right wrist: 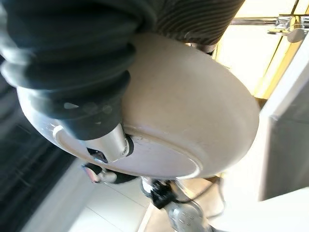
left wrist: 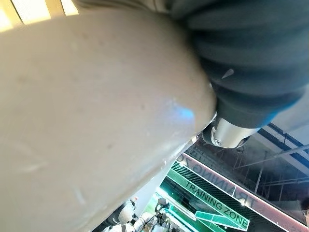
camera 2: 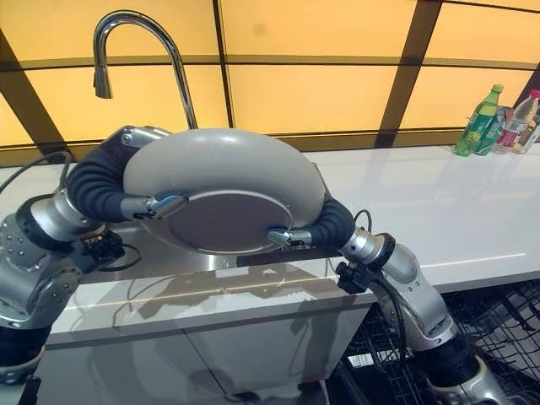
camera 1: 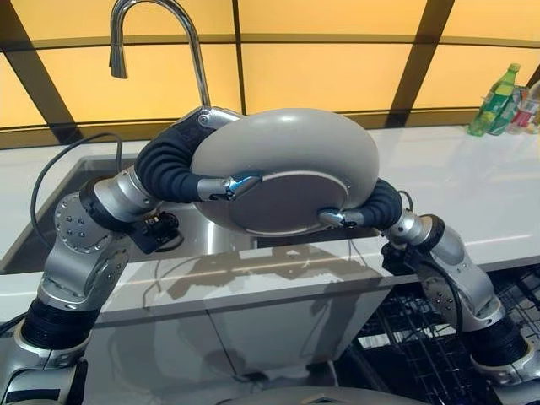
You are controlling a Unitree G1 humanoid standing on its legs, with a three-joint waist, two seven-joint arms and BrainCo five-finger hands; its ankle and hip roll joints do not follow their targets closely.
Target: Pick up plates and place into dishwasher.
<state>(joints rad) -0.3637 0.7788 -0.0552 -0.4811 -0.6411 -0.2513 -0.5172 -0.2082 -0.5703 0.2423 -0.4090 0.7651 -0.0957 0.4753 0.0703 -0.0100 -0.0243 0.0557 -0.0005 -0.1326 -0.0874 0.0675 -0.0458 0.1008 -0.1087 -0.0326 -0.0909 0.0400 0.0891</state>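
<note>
Across the middle of the left eye view, one pale grey plate (camera 1: 287, 169) is held up on edge above the sink (camera 1: 198, 228), its underside with the raised foot ring turned to the camera. The left hand (camera 1: 221, 187) clasps its left rim, thumb across the underside, fingers curled behind the rim. The right hand (camera 1: 346, 218) clasps the lower right rim the same way; most of its fingers are hidden behind the plate. One curved tap (camera 1: 160, 34) rises at upper left, and bottles (camera 1: 506, 99) stand on the white worktop (camera 1: 456, 186) at upper right, too crowded to count. A black wire rack (camera 1: 422, 346) shows at lower right, cut off by the frame.

The right eye view gives the same hold.

The left wrist view shows the plate's smooth pale surface very close.

The right wrist view shows the foot ring and the right thumb pressed on it.
</note>
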